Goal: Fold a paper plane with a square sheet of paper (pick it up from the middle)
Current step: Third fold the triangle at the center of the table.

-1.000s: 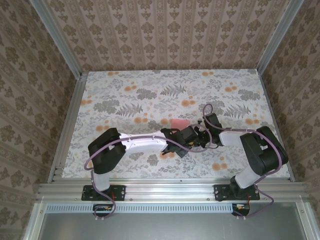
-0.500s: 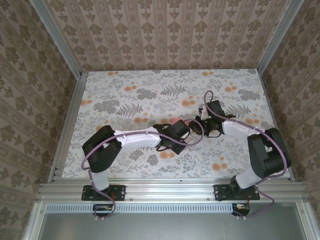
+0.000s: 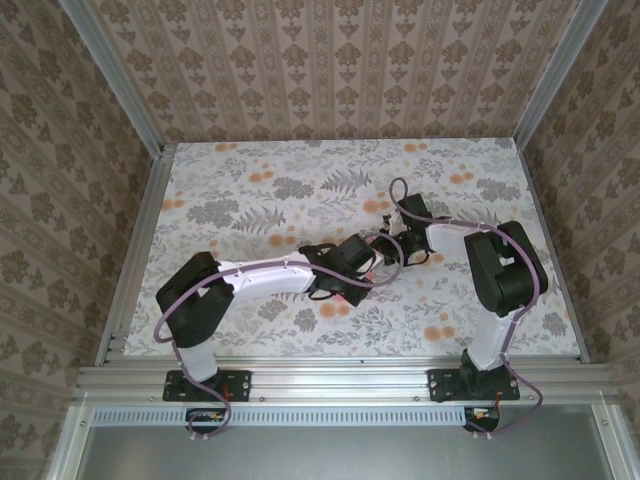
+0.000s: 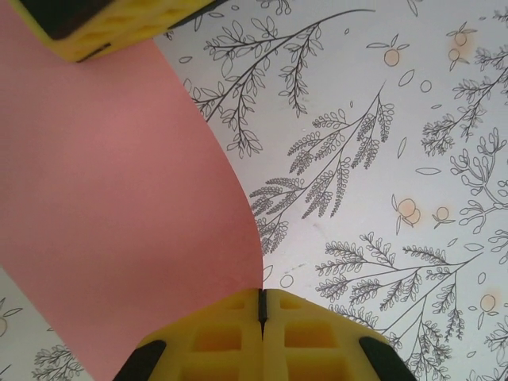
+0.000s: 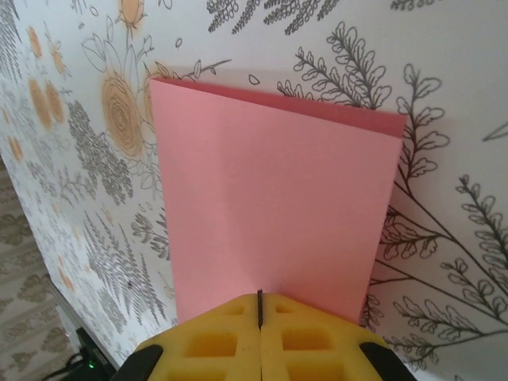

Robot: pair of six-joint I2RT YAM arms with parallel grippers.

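Observation:
The square sheet of paper [image 5: 270,198] is plain salmon pink and lies folded over, with two layers showing at its far edge. My right gripper [image 5: 259,295] is shut on its near edge. In the left wrist view the same sheet [image 4: 119,214] curves up off the table, and my left gripper [image 4: 262,292] is shut on its edge. The right gripper's yellow fingers [image 4: 103,28] grip the sheet at the top left of that view. From above, the left gripper [image 3: 368,262] and the right gripper [image 3: 388,246] meet mid-table. The paper plane is still only a folded sheet.
The table [image 3: 250,200] has a floral cover with grey ferns and small orange flower prints [image 3: 376,206]. Patterned walls and aluminium rails [image 3: 135,250] enclose it on three sides. Both arms' purple cables [image 3: 400,195] loop near the grippers.
The right gripper has shut on the sheet. It has moved a little farther from its base, and the right arm has folded in closer.

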